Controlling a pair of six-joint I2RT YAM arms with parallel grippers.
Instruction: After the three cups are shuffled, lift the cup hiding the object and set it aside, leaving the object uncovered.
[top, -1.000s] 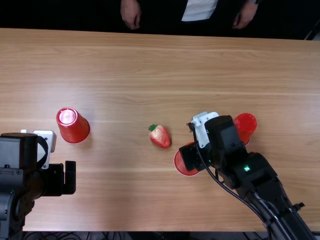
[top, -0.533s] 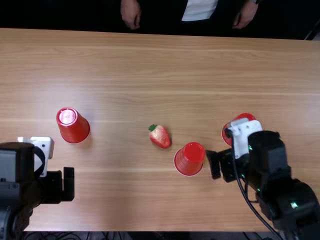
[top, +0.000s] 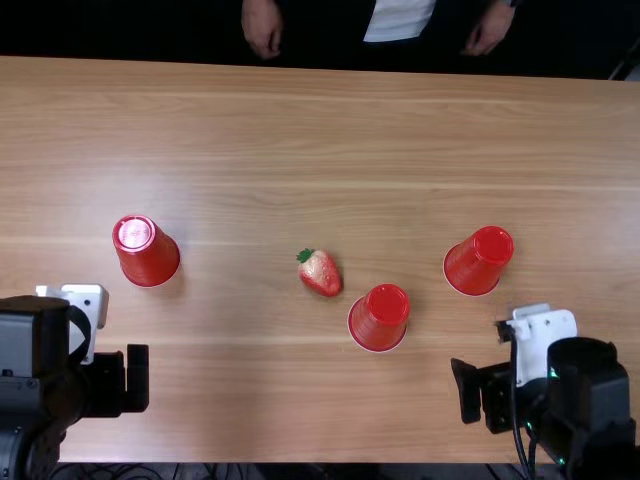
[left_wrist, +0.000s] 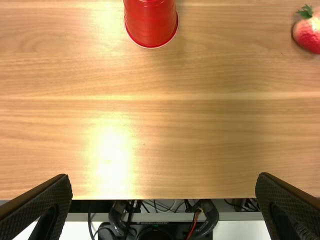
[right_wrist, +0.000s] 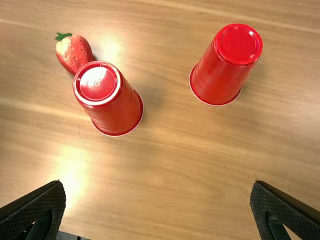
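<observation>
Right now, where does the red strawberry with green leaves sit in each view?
Top view: the red strawberry lies mid-table, beside the middle upside-down red plastic cup.
Left wrist view: strawberry cut by the picture's edge, well apart from the left red cup.
Right wrist view: strawberry just beside the middle cup.
Shared landmark: its green leafy top.

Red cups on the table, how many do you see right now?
3, all upside down: the left cup stands alone, the middle cup sits close beside the strawberry, and the right cup is farther right. None appears hidden.
</observation>
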